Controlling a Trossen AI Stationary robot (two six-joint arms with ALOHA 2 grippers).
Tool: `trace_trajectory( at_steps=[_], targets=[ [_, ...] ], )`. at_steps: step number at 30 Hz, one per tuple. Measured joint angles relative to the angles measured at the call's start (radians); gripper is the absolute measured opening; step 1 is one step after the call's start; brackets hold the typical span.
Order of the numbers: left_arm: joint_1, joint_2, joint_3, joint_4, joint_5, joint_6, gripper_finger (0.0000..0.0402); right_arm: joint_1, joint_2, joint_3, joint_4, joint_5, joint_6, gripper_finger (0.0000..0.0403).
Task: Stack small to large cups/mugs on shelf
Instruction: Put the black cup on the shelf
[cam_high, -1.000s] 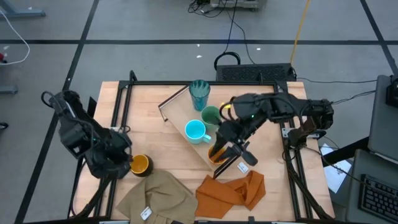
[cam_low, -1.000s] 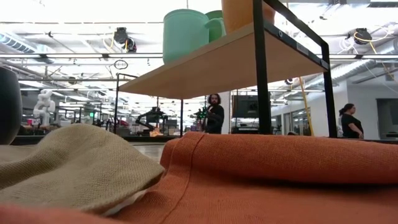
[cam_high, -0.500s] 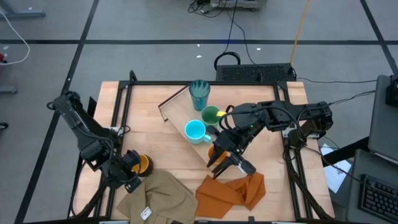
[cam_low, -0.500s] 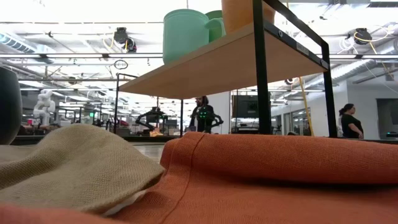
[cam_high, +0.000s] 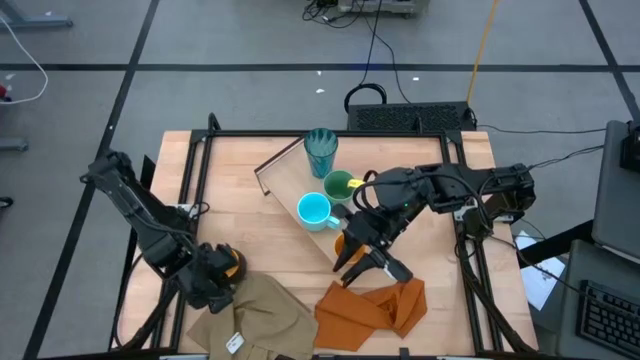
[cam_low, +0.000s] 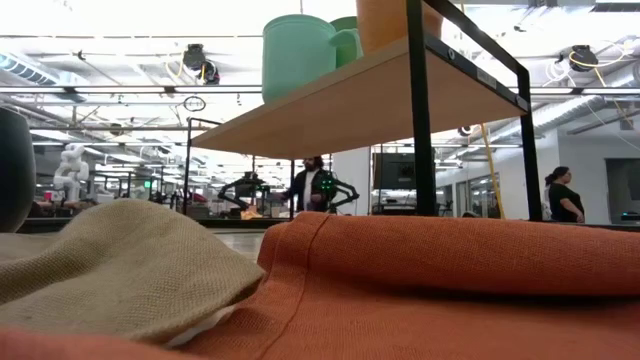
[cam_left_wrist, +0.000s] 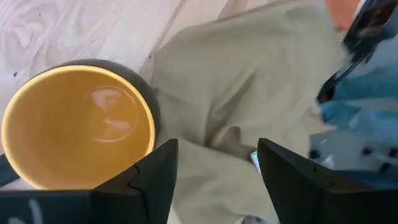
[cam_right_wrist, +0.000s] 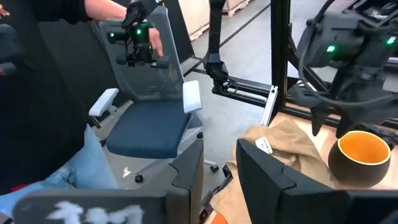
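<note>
The shelf (cam_high: 285, 185) lies slantwise mid-table. On it stand a green cup (cam_high: 338, 185), a light-blue mug (cam_high: 315, 210) and, at its near end, an orange cup (cam_high: 341, 243). A ribbed teal cup (cam_high: 320, 150) stands by its far end. My right gripper (cam_high: 356, 262) hovers just near-right of the orange cup; its fingers point level toward the near-left, a little apart (cam_right_wrist: 219, 149), with nothing between them. A dark mug with a yellow inside (cam_high: 229, 262) stands on the table at the left. My left gripper (cam_left_wrist: 217, 152) points down beside it, open, over the tan cloth (cam_left_wrist: 249, 81). My left gripper has one finger close to the dark mug, on the side toward the tan cloth. Whether it touches the mug I cannot tell. The mug stands upright on the table.
The tan cloth (cam_high: 250, 315) and an orange cloth (cam_high: 375, 305) lie along the near edge, filling the low view's foreground. Black frame rails (cam_high: 195, 170) run down both table sides. People (cam_low: 315, 185) move in the room beyond, and an office chair (cam_right_wrist: 155, 124) stands off the near-left corner.
My left gripper has gone toward the near edge and to the right, from the dark mug's left side to its near side over the tan cloth. My right gripper has shifted a little toward the near edge beside the orange cup. The cups and the mug have stayed in place.
</note>
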Motion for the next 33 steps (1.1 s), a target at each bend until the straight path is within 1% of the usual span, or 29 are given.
trace_trajectory(
  at_steps=[4,9,13,17,21,29,33],
  targets=[
    [0.009,0.049,0.000,-0.030,0.031,0.054,0.0223,0.008,0.000,0.000,0.000,0.000,0.012,0.0084],
    [0.018,0.091,0.000,-0.036,0.020,0.104,0.0223,0.026,0.000,0.000,0.004,0.001,0.012,0.0084],
    [0.027,0.098,0.000,-0.043,-0.010,0.128,0.0223,0.032,0.000,0.000,0.004,0.003,0.025,0.0084],
    [0.038,0.099,0.000,-0.101,-0.022,0.149,0.0223,0.033,0.000,0.000,0.004,0.003,0.031,0.0084],
    [0.048,0.099,0.000,-0.168,-0.023,0.149,0.0223,0.042,0.000,0.000,0.004,0.004,0.038,0.0084],
    [0.070,0.099,0.001,-0.127,-0.008,0.134,0.0223,0.053,0.000,-0.053,0.028,0.004,0.062,0.0084],
    [0.082,0.099,0.001,-0.130,0.002,0.123,0.0223,0.063,0.000,-0.101,0.087,0.000,0.072,0.0084]
  ],
)
